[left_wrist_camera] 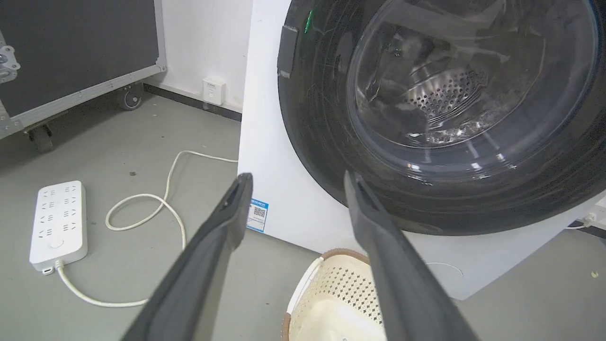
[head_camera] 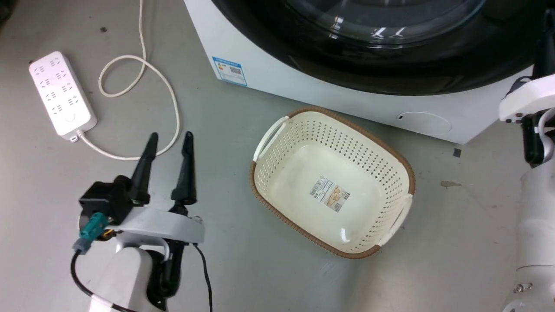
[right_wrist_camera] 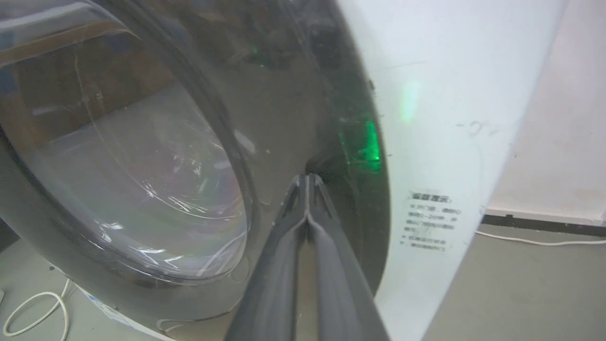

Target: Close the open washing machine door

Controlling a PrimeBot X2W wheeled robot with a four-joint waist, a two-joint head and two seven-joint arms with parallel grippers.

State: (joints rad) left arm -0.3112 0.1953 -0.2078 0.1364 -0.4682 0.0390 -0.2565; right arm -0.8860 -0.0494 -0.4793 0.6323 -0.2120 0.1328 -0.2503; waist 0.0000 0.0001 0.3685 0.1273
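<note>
The white washing machine fills the top of the head view. Its door, with a glossy black rim and a bulging glass centre, lies flat against the white front, and I see no gap at its edge. My right gripper is shut with nothing between its fingers, and its tips press on the black rim near the door's outer edge. My left gripper hangs open over the floor, left of the machine and apart from the door. Between its fingers shows the machine's lower front.
A cream perforated laundry basket stands empty on the grey floor just before the machine. A white power strip and its looped cable lie to the left. A black wheeled case stands against the wall at far left.
</note>
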